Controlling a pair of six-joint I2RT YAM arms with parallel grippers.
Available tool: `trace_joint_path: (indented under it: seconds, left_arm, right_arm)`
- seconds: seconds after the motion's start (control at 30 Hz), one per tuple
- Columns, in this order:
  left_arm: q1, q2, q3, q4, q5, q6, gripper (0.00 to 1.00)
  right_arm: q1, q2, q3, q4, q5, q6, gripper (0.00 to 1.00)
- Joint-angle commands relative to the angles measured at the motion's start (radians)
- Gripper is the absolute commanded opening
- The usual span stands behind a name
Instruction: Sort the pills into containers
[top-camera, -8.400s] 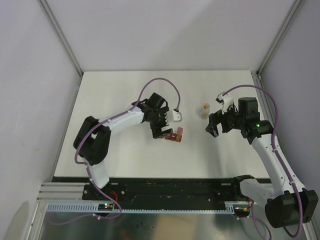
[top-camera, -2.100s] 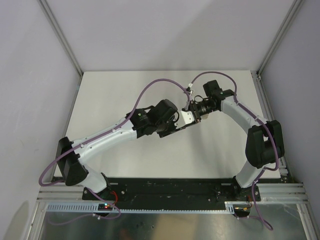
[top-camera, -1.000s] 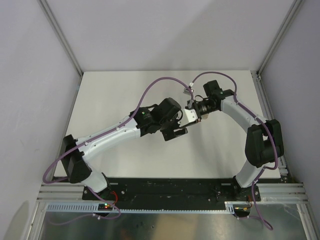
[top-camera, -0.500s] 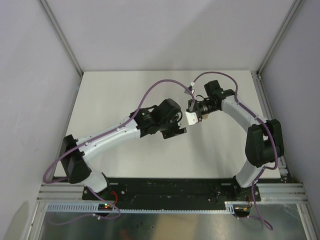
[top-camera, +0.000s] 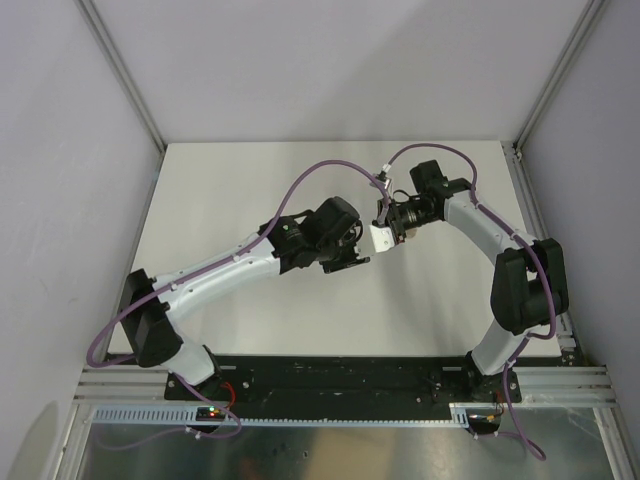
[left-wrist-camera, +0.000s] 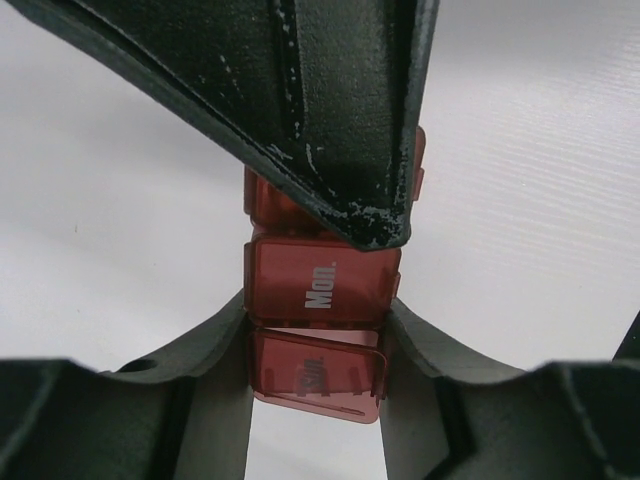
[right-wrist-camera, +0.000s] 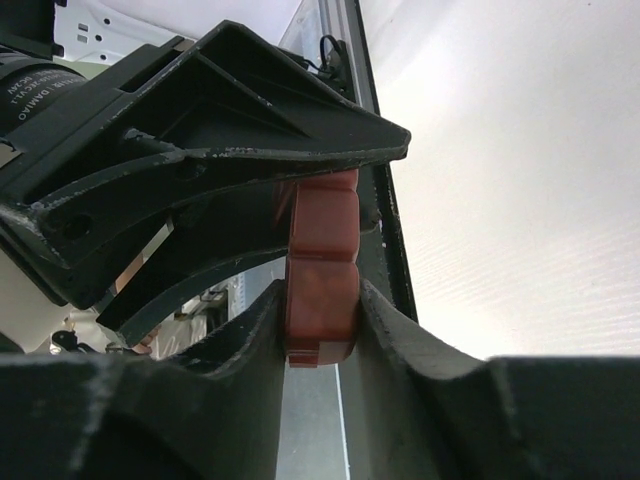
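The containers (left-wrist-camera: 320, 285) are clamped at opposite ends by the left gripper (left-wrist-camera: 315, 320) and the right gripper (right-wrist-camera: 320, 300).

White arms (top-camera: 215, 272), black joints (top-camera: 150, 322), purple cables (top-camera: 335, 163)

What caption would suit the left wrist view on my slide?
Left tool closed on the red pill box marked "Mon."; a finger of the right tool covers its far end.

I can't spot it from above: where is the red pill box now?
The red pill box is pinched between the left gripper and the right gripper, near the middle of the table in the top view.
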Motion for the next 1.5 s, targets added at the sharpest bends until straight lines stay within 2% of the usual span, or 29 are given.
trace_joint_path:
  seconds: [0.0, 0.1, 0.17, 0.4, 0.63, 0.7, 0.8, 0.87, 1.17, 1.2, 1.23, 1.37, 1.47]
  left_arm:
    - [0.004, -0.032, 0.003, 0.023, 0.030, -0.019, 0.00]
    - [0.004, -0.034, 0.004, 0.023, 0.031, -0.027, 0.00]
    - [0.003, -0.036, 0.007, 0.023, 0.031, -0.032, 0.00]
    - [0.003, -0.034, 0.022, 0.022, 0.022, -0.042, 0.00]
    - [0.003, -0.022, 0.042, 0.023, 0.002, -0.056, 0.00]
    - [0.003, -0.019, 0.045, 0.023, -0.007, -0.061, 0.00]
    - [0.002, -0.014, 0.047, 0.023, -0.019, -0.065, 0.00]
    - [0.003, -0.012, 0.049, 0.022, -0.023, -0.068, 0.00]
    - [-0.001, -0.001, 0.054, 0.023, -0.029, -0.081, 0.00]
    - [-0.001, -0.001, 0.054, 0.023, -0.028, -0.082, 0.00]
    - [-0.001, -0.002, 0.054, 0.022, -0.028, -0.081, 0.00]
    - [-0.003, -0.006, 0.055, 0.023, -0.021, -0.081, 0.00]
    - [-0.003, -0.005, 0.057, 0.023, -0.018, -0.082, 0.00]
  right_arm:
    - [-0.002, -0.039, 0.041, 0.015, -0.017, 0.017, 0.44]
    - [-0.001, -0.044, 0.042, 0.027, -0.010, 0.031, 0.58]
    - [-0.001, -0.048, 0.042, 0.035, -0.008, 0.040, 0.62]
    - [0.010, -0.050, 0.043, 0.041, 0.007, 0.048, 0.62]
    - [0.028, -0.043, 0.042, 0.044, 0.014, 0.045, 0.45]
    - [0.030, -0.042, 0.042, 0.044, 0.013, 0.044, 0.34]
    - [0.030, -0.043, 0.041, 0.042, 0.010, 0.040, 0.11]
    - [0.029, -0.044, 0.041, 0.040, 0.007, 0.039, 0.03]
    - [0.026, -0.056, 0.042, 0.036, 0.010, 0.034, 0.00]
    - [0.026, -0.058, 0.042, 0.037, 0.012, 0.036, 0.00]
    - [0.026, -0.060, 0.042, 0.037, 0.014, 0.037, 0.05]
    - [0.029, -0.074, 0.042, 0.042, 0.032, 0.042, 0.38]
    - [0.032, -0.082, 0.041, 0.047, 0.042, 0.049, 0.47]
